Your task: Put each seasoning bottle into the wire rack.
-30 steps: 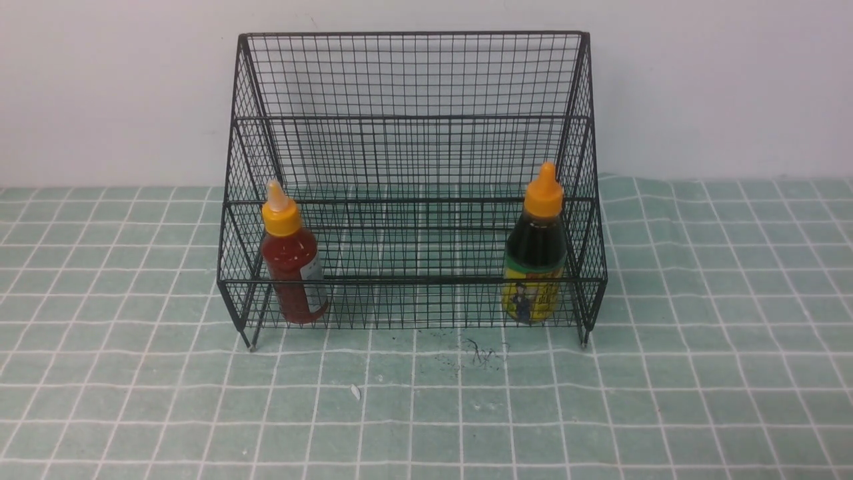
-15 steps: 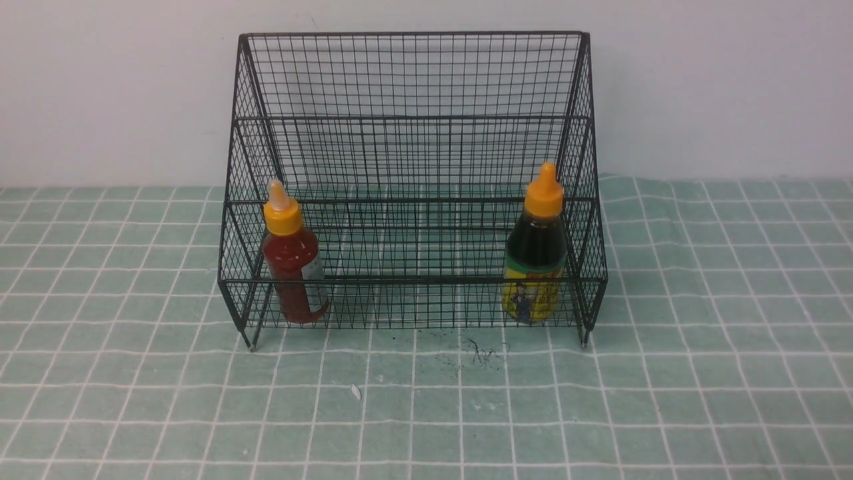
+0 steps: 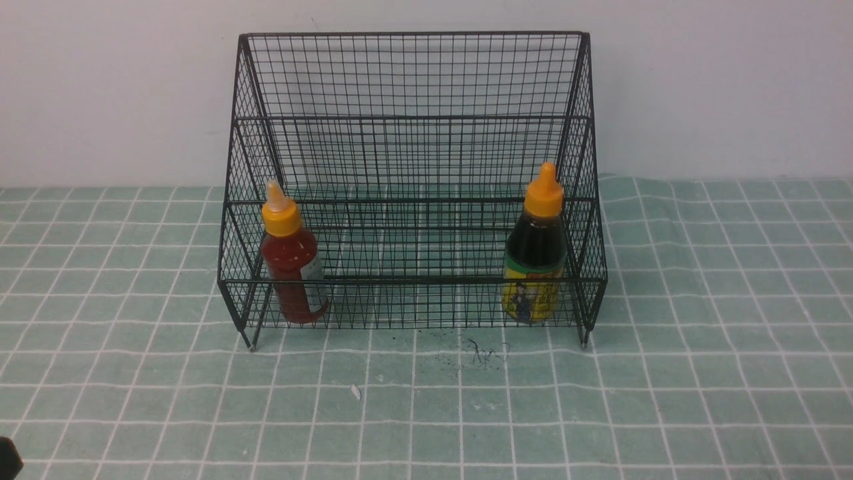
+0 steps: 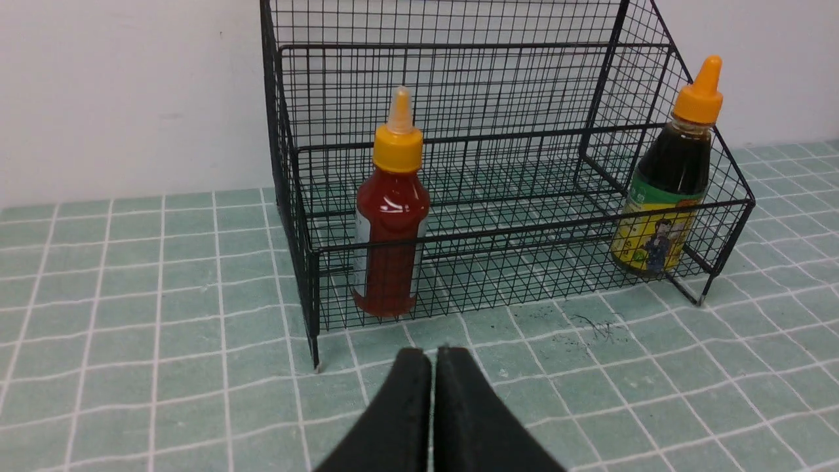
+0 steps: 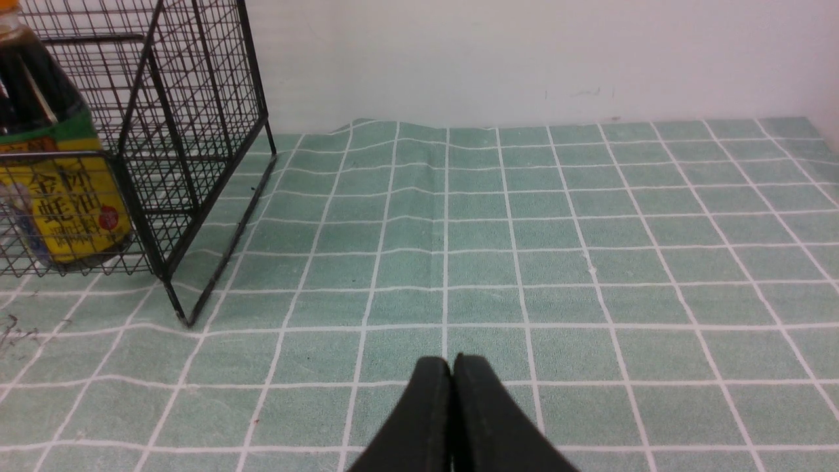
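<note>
The black wire rack (image 3: pixel 413 117) stands against the back wall. Inside its lowest tier, at the left end, the red-sauce seasoning bottle (image 3: pixel 291 267) stands leaning slightly. The dark-sauce seasoning bottle (image 3: pixel 535 267) with the yellow label stands upright at the right end. In the left wrist view my left gripper (image 4: pixel 433 354) is shut and empty, high over the cloth in front of the red bottle (image 4: pixel 391 223). In the right wrist view my right gripper (image 5: pixel 452 362) is shut and empty, off to the right of the rack (image 5: pixel 196 131) and the dark bottle (image 5: pixel 59 190).
A green checked cloth (image 3: pixel 700 373) covers the table, with a raised fold near the rack's right rear corner. Dark scribble marks (image 3: pixel 476 353) lie in front of the rack. A black bit of my left arm (image 3: pixel 8 457) shows at the bottom left corner of the front view.
A black bit of my left arm has come into the bottom left corner of the front view. The bottles and rack have stayed put.
</note>
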Controlling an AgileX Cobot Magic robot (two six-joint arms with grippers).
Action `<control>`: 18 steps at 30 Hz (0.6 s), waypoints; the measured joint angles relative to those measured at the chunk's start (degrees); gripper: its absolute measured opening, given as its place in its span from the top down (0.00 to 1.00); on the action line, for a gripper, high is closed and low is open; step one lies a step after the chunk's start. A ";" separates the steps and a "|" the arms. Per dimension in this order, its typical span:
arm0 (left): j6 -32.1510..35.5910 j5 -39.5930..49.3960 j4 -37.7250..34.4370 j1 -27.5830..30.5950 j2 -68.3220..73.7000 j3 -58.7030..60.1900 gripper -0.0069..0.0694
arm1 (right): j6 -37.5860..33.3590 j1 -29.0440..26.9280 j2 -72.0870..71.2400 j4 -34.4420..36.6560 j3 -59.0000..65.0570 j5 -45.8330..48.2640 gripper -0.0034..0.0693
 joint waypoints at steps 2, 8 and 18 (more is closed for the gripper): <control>0.57 -0.24 0.21 0.00 0.00 0.00 0.92 | 0.00 0.00 0.00 0.00 0.00 0.00 0.97; 2.63 -3.07 2.62 0.78 -1.10 1.79 0.92 | 0.00 0.00 0.00 0.00 0.00 0.00 0.97; 7.65 -17.96 2.78 9.68 -2.19 19.35 0.92 | 0.00 0.00 0.00 0.00 0.00 0.00 0.97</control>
